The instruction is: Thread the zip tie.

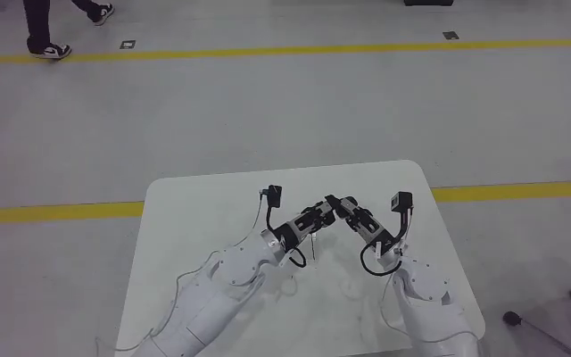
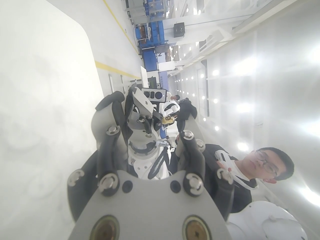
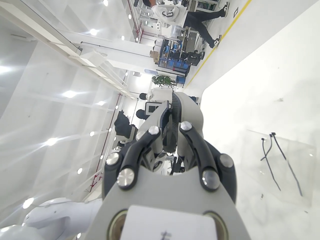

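Zip ties [image 3: 280,148] in clear tray [image 3: 301,151], left hand [image 1: 326,209] facing right hand [image 1: 335,203]

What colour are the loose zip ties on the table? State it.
Black; the zip ties show best in the right wrist view.

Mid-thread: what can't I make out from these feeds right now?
- Any tie between the left end effector and right end effector: top view, too small where they meet.
- Same spot, left wrist view: the right end effector blocks it.
- Same spot, right wrist view: its own end effector blocks it.
- Heads of the three ties on the tray: right wrist view, too small to read.
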Motion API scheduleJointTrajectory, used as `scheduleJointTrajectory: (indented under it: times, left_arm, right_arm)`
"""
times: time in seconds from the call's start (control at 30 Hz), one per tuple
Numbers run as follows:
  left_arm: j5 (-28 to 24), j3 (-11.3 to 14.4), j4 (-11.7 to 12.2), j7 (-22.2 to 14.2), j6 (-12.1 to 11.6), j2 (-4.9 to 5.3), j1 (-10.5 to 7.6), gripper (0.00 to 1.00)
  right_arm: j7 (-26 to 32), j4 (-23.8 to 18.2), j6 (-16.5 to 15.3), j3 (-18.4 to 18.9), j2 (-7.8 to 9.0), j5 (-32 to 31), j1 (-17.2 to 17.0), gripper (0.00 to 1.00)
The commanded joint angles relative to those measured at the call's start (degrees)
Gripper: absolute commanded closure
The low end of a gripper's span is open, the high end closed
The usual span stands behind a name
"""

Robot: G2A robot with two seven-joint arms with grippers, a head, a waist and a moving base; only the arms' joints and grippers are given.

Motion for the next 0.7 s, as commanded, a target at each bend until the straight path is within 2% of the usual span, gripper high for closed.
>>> scheduleJointTrajectory:
  times: [0.0, 0.37, 0.67]
  left_arm:
    - [-0.50, -0.04, -0.25, -0.08, -0.12, -0.01, 0.19, 0.56]
    - [-1.39, 0.52, 0.06, -0.48, -0.11, -0.25, 0.08, 0.56]
    - [-1.11, 0.68, 0.30, 0.00, 0.13, -0.39, -0.18, 0.63]
  right_arm:
    - [-0.13, -0.03, 0.00, -0.02, 0.01, -0.23, 0.00, 1.00]
    - [-0.87, -0.43, 0.00, -0.70, 0.00, -0.33, -0.21, 1.00]
    - [0.14, -1.03, 0.00, -0.54, 0.05, -0.36, -0.35, 1.00]
